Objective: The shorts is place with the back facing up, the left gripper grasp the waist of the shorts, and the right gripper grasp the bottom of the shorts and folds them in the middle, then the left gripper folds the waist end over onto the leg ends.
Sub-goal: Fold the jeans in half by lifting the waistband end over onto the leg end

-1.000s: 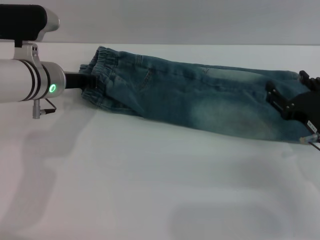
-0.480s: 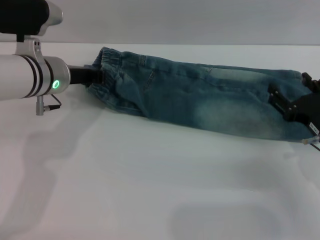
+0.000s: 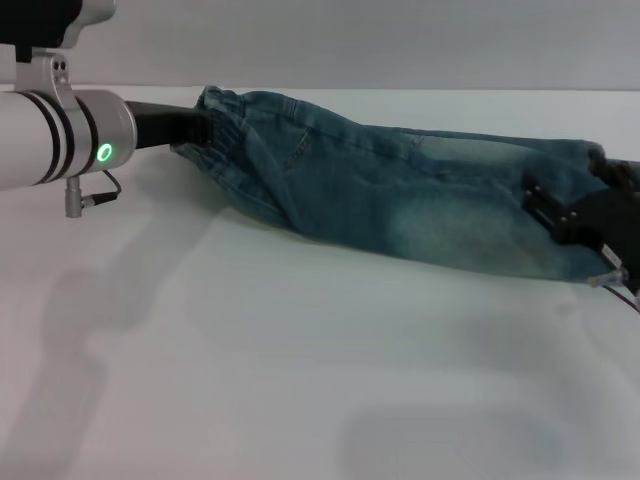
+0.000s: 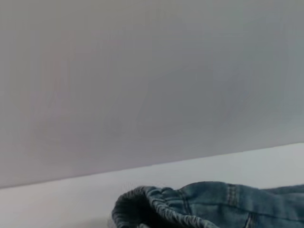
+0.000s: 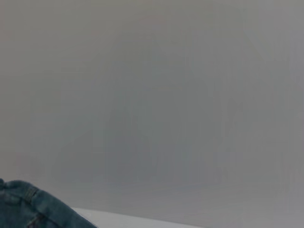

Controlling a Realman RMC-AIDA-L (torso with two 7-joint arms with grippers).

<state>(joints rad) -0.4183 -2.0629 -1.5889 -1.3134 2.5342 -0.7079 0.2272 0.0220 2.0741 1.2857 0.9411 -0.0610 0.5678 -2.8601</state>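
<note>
The blue denim shorts [image 3: 420,200] lie folded lengthwise across the white table [image 3: 300,380], waist at the left and leg ends at the right. My left gripper [image 3: 200,130] is shut on the elastic waist [image 3: 228,120] and holds it a little off the table. The gathered waistband [image 4: 156,204] also shows in the left wrist view. My right gripper [image 3: 562,212] rests over the leg ends [image 3: 590,160] at the far right edge. A corner of the denim [image 5: 28,209] appears in the right wrist view.
The white table spreads wide in front of the shorts, with arm shadows on it. A plain grey wall [image 3: 400,40] stands behind the table's far edge.
My left gripper has lifted the waist and carried it slightly to the right. The right gripper has shifted a little to the left over the leg ends.
</note>
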